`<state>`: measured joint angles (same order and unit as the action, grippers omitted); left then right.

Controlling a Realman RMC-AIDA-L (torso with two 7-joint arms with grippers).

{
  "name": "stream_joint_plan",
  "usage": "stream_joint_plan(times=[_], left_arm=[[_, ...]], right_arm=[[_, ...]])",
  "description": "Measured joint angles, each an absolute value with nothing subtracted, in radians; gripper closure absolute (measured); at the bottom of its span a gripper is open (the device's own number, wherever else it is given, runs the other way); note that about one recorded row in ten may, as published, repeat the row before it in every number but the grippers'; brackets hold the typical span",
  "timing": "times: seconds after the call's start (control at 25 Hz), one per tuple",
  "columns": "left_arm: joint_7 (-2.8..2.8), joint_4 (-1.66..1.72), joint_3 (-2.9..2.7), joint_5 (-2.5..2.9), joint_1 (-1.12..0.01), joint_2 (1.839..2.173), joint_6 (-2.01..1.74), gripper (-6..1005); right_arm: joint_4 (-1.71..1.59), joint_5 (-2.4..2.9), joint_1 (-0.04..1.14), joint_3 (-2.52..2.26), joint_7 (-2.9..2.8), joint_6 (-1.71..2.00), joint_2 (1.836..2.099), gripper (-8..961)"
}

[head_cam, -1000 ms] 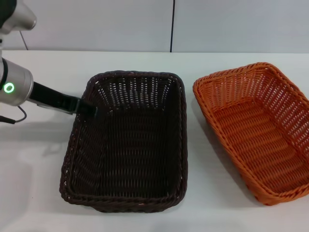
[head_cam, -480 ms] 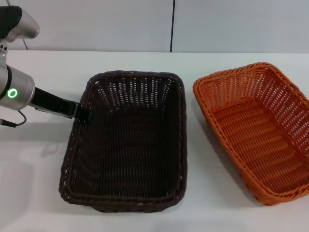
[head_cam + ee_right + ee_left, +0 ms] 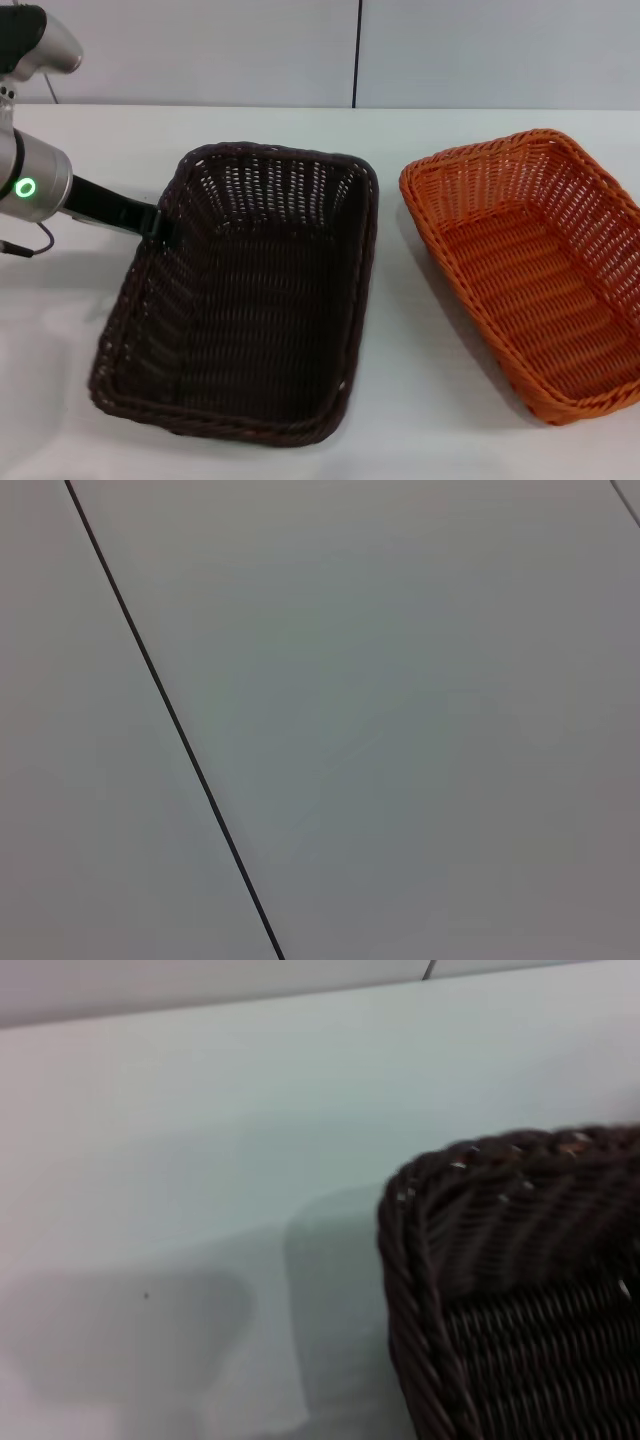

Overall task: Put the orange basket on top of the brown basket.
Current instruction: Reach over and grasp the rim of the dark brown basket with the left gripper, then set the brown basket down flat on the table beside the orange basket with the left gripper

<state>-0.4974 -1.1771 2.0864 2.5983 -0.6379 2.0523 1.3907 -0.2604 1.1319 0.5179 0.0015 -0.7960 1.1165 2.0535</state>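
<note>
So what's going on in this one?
The left gripper is at the left rim of the brown basket, which sits skewed on the white table. The orange basket rests untouched on the table beside it, not yet stacked. The right arm is out of sight.

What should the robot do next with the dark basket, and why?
Probably close the left pincer on the brown basket and turn the basket further. That pincer sits at the basket's left rim, and the basket lies skewed on the table. The orange basket stands apart to the right, untouched. The right pincer is out of sight.
</note>
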Motion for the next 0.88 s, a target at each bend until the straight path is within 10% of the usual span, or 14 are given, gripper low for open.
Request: stream_joint_plan(times=[0.4,0.88], left_arm=[[-0.608,-1.405,2.111,2.587,-0.644,2.046,1.577,780],[-0.916,-0.955,2.128,2.564,-0.963,2.054,1.527,797]], right_arm=[[-0.263,1.132,0.513,0.001,-0.796,1.115,2.053,150],[-0.259,1.132,0.495,0.001,-0.796,1.115,2.055,167]])
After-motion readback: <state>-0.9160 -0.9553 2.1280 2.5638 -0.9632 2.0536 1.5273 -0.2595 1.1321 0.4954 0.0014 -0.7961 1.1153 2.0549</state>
